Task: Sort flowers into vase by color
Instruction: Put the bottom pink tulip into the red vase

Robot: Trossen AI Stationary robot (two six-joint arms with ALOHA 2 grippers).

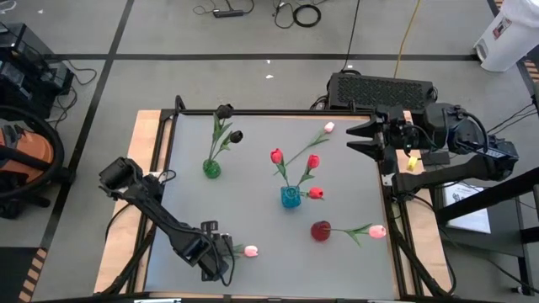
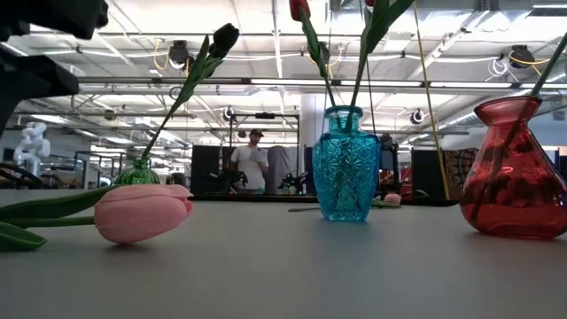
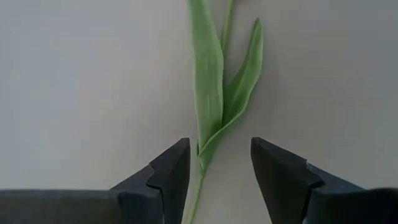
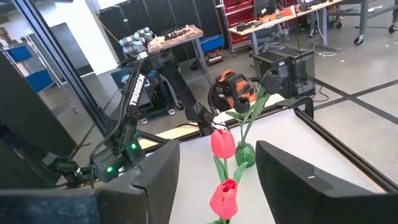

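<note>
Inside blue vase (image 1: 290, 198): red tulips (image 1: 312, 161).

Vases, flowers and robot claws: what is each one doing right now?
Green vase: upright, holds dark flowers.
Blue vase: upright, holds red flowers.
Red vase: upright, one pink flower leaning out.
Pink flower near the left arm: lying flat on the table.
Left gripper: open, either side of that flower's stem.
Right gripper: open, empty, at the table's edge.

Pink tulip (image 3: 214, 93) head beyond left wrist frame; blue vase (image 2: 346, 164) blooms cropped in low view
</note>
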